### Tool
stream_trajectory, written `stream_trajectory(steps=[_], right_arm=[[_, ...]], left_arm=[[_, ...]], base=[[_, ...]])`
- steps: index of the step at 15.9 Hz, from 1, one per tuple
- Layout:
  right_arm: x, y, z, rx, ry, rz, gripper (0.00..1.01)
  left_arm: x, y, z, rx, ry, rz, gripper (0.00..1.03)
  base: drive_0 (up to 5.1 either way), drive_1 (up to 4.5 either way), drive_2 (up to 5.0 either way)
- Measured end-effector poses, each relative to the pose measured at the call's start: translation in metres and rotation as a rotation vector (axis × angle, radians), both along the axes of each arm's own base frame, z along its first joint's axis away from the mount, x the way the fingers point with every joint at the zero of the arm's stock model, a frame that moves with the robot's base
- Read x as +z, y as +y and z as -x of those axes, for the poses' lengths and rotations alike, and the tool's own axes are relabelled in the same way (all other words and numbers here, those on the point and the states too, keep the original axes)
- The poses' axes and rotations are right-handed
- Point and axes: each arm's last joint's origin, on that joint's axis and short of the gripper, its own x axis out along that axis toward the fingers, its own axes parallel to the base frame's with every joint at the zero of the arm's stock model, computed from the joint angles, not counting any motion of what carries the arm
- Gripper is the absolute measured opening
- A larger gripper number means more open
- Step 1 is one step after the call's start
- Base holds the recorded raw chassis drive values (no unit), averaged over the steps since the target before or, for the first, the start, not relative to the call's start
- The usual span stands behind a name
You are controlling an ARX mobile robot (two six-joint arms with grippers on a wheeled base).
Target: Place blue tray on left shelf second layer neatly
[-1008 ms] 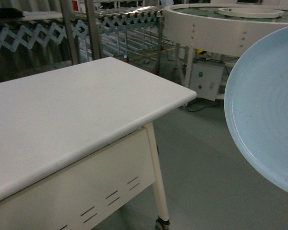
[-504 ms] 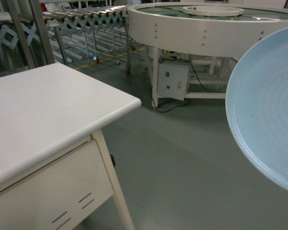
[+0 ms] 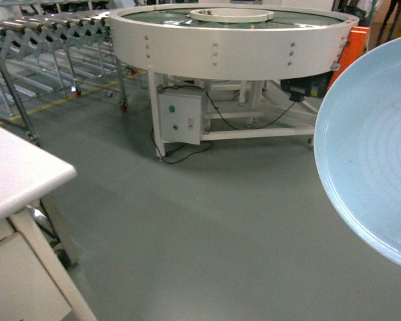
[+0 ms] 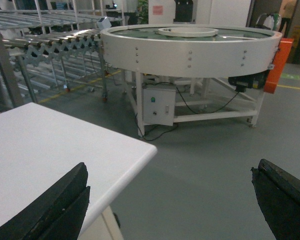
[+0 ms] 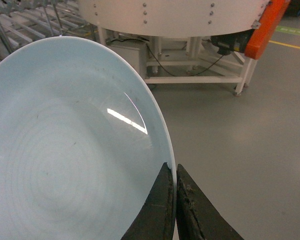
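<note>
Right gripper (image 5: 175, 172) pinched tight on the rim of the blue tray (image 5: 65, 145), carried in the air, tilted, over the grey floor (image 3: 207, 221) at the right of the head view. Left gripper (image 4: 167, 200) spread wide and empty, one finger (image 4: 55, 210) above the corner of the white table (image 4: 50, 150). Beyond, round white conveyor (image 3: 234, 40) and roller racks (image 3: 47, 33).

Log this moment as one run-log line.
phase: carrying | right hand: shut on blue tray rim | left hand: open, holding nothing | ahead: round conveyor table | shelf: not in view
</note>
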Motion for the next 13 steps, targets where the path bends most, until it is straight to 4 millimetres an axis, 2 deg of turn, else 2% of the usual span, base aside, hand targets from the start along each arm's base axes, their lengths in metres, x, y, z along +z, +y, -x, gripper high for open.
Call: stream_trajectory(steps=[6, 13], right_arm=[[0.0001, 0.0000, 0.0000, 0.000, -0.002, 0.000, 0.02], [0.0000, 0.0000, 0.0000, 0.000, -0.001, 0.000, 0.02]], left_arm=[[-0.0005, 0.0001, 0.0000, 0.002, 0.005, 0.000, 0.98], [-0.0007, 0.0000, 0.0000, 0.000, 0.007, 0.000, 0.98]], base=[[1.7, -0.83, -5.6], [1.5, 0.02, -6.3]])
